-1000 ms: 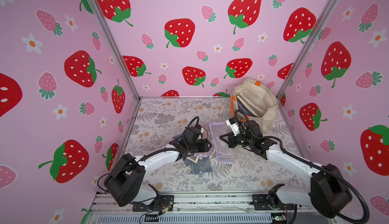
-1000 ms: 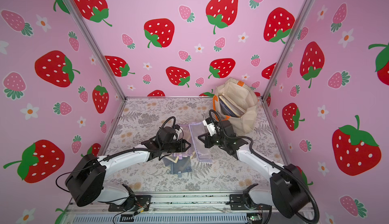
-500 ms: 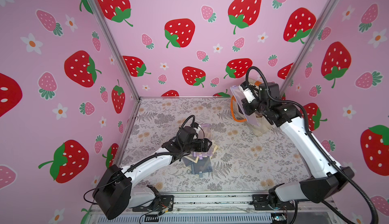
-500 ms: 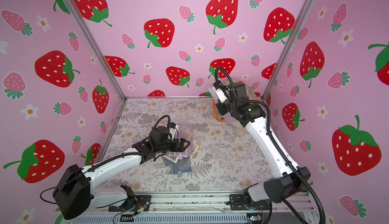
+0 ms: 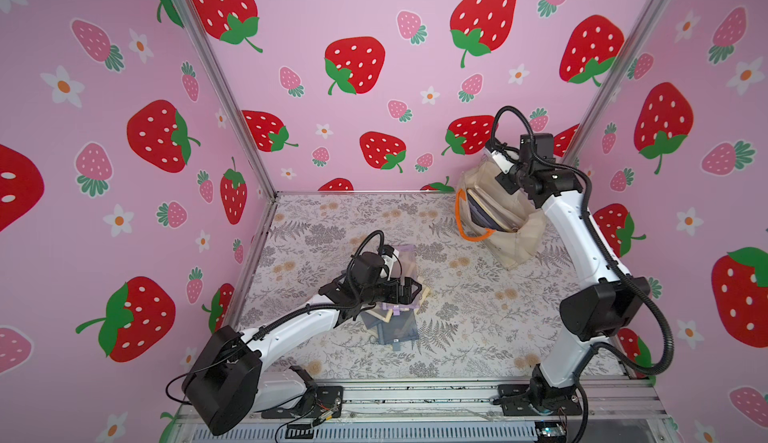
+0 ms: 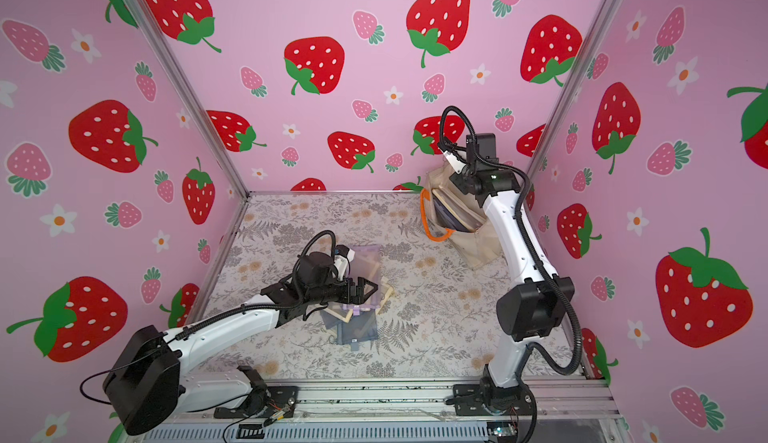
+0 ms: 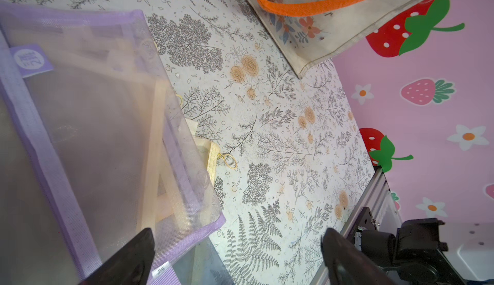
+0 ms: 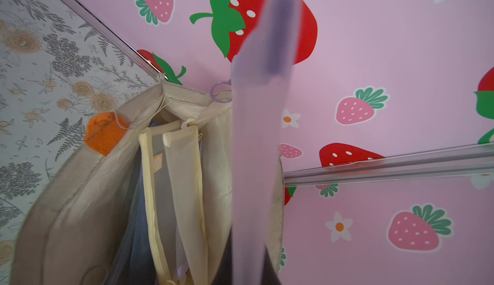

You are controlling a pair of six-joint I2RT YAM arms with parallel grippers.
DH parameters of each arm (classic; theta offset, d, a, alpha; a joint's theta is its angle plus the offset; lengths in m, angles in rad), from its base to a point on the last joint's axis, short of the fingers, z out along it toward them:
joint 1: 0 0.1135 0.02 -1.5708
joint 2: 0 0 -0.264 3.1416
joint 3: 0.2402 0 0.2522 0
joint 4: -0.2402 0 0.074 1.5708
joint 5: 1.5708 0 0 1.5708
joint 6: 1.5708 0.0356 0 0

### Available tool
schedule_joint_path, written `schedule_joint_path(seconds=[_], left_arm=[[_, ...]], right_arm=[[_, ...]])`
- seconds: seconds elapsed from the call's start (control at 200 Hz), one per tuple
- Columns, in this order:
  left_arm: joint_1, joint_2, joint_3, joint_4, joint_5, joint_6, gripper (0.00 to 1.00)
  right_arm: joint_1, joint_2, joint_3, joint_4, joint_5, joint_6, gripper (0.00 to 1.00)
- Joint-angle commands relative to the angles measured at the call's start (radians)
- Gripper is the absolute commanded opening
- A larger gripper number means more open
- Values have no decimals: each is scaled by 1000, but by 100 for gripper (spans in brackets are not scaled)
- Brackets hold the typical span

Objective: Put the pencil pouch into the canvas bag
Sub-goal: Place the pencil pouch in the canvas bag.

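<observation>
Slumping in the back right corner of the table, the bag has its mouth gaping up and toward the middle. One orange handle spills out over the front. I judge that is why it suits a drop from above: the opening is wide and the walls prop it. Flat cream and dark pouches already stand on edge inside it, so room is getting tight.

Mid-table lies the pile of other pouches, stacked askew. A purple mesh one is on top, with a cream one poking out beneath it.

The pouch I am working on is pale lilac and hangs edge-on over the bag's mouth, close to the far rim by the wall. I hold it by one end so it can slide in narrow side first, between what is already there. Whether any of it has passed the rim, I cannot tell; its far end is blurred.

My right gripper is clamped on that pouch, fingers pinched tight on its near end, and touches nothing else that I can see. My left gripper hovers low over the edge of the pile, jaws spread as wide as they go with nothing between them. One finger sits above the purple pouch's corner; contact I cannot make out. I judge it is placed there to take the next one.
</observation>
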Motion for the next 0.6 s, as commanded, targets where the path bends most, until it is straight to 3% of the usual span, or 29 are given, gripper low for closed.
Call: schedule_joint_path(seconds=[0.0, 0.595], left_arm=[[9, 23, 2, 48, 39, 0, 99], [54, 63, -9, 95, 86, -3, 99]], right_arm=[[-6, 54, 47, 35, -16, -75, 0], [-82, 95, -179, 162, -87, 9, 0]])
